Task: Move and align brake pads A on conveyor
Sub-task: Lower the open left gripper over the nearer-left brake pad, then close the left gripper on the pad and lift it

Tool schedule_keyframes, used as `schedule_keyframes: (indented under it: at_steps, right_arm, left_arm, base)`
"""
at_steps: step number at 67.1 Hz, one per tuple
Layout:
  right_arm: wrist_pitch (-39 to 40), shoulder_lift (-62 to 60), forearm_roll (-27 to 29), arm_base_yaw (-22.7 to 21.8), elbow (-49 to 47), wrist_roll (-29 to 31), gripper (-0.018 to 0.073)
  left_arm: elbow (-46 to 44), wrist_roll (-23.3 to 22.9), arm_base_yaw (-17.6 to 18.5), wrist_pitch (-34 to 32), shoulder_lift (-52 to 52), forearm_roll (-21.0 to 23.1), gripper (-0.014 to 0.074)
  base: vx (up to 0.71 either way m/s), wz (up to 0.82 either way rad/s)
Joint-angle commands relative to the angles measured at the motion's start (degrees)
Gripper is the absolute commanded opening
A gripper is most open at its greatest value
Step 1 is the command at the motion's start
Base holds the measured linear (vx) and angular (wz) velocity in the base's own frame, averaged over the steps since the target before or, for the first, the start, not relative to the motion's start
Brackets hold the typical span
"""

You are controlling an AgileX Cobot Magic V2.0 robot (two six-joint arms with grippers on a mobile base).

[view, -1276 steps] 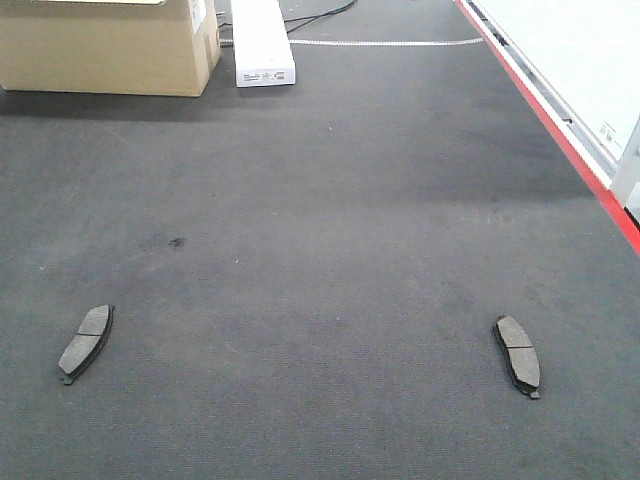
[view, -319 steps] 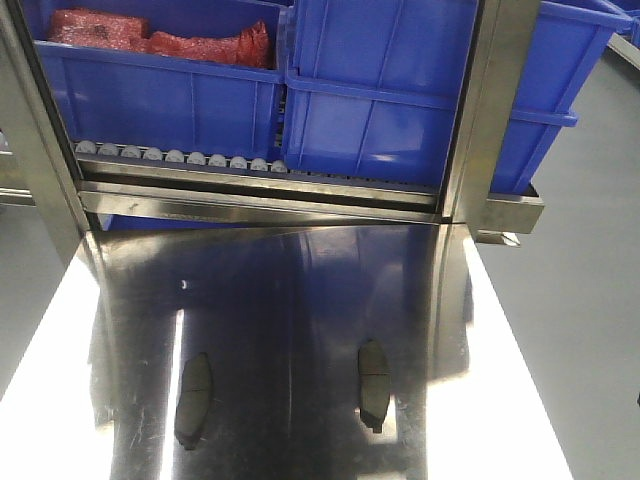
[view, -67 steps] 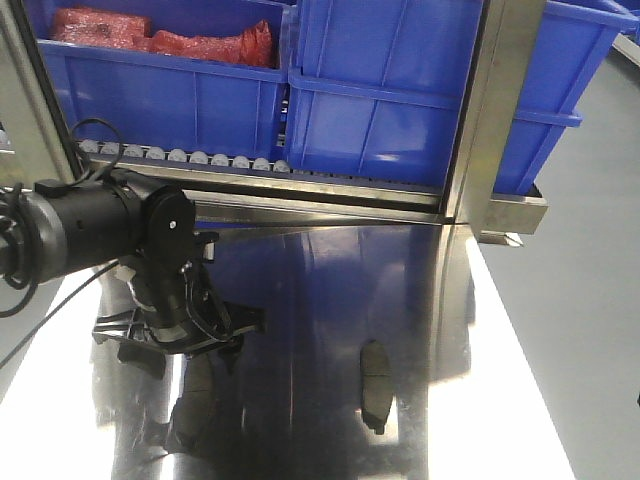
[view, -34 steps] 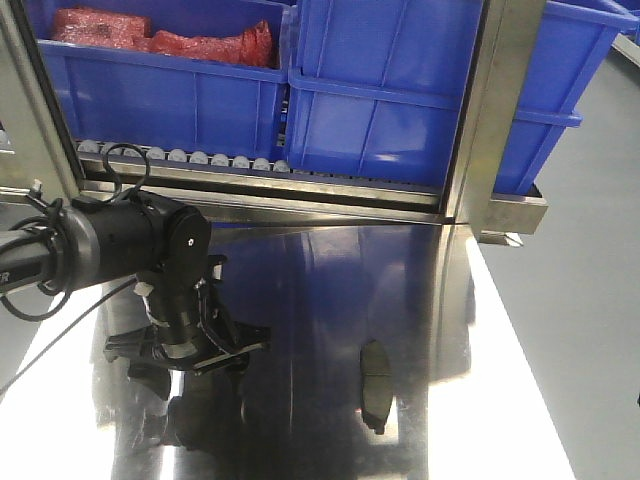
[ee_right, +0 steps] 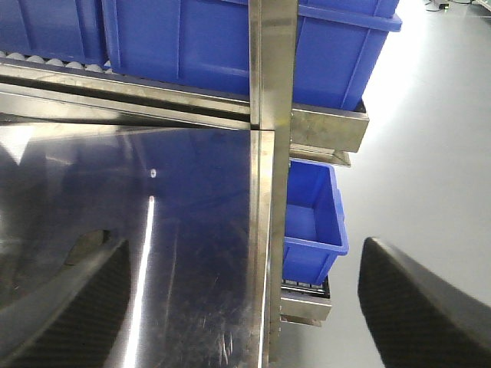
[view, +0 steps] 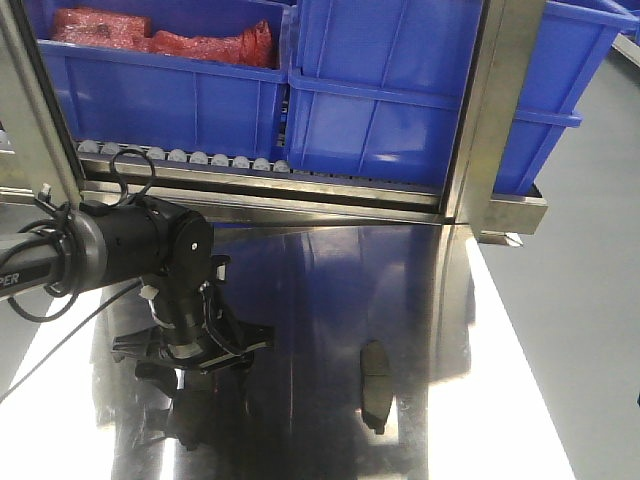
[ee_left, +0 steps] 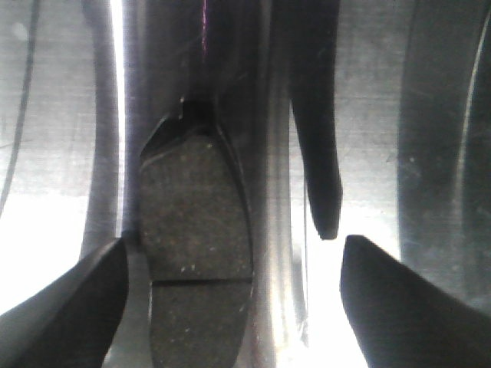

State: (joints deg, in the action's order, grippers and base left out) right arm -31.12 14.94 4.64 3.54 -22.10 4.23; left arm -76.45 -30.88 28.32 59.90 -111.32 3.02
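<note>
The left gripper (view: 195,350) has dropped, coming away from the roller rack (view: 180,157) and settling low over the steel conveyor (view: 300,300) that runs out in front of that rack. A few seconds back no arm was over the conveyor at all. From the front, the left brake pad is now hidden under the gripper, but the wrist camera shows the left brake pad (ee_left: 196,261) lying flat between the fingers. The jaws are spread wide and grip nothing. The pad sits close by the finger on the picture's left, with a clear gap to the other. The right brake pad (view: 375,385) has not stirred. It lies flat, farther from the rack than the gripper and off to its right. The right gripper (ee_right: 245,253) hangs out by the rack's right-hand post, fingers wide apart and empty. Both pads are already on the conveyor. To my eye this is the approach for aligning the pads, and the off-centre pad may get nudged sideways when the jaws close.
</note>
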Motion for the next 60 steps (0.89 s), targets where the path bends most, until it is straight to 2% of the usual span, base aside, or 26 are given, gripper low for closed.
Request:
schedule_keyframes:
  at_steps: [1, 50, 60]
  right_arm:
    - [4.4, 0.4, 0.0, 0.0, -1.5, 0.2, 0.0576]
    - [4.4, 0.4, 0.0, 0.0, -1.5, 0.2, 0.0576]
    - [4.4, 0.4, 0.0, 0.0, -1.5, 0.2, 0.0576]
  left_arm:
    - [-1.6, -0.6, 0.2, -0.1, 2.7, 0.6, 0.0535]
    - [-1.6, -1.0, 0.2, 1.7, 1.9, 0.1, 0.0533]
    - [-1.6, -1.0, 0.2, 1.5, 1.9, 0.1, 0.0473]
  base:
    - [0.0, 0.0]
    - [0.0, 0.0]
    - [0.0, 0.0]
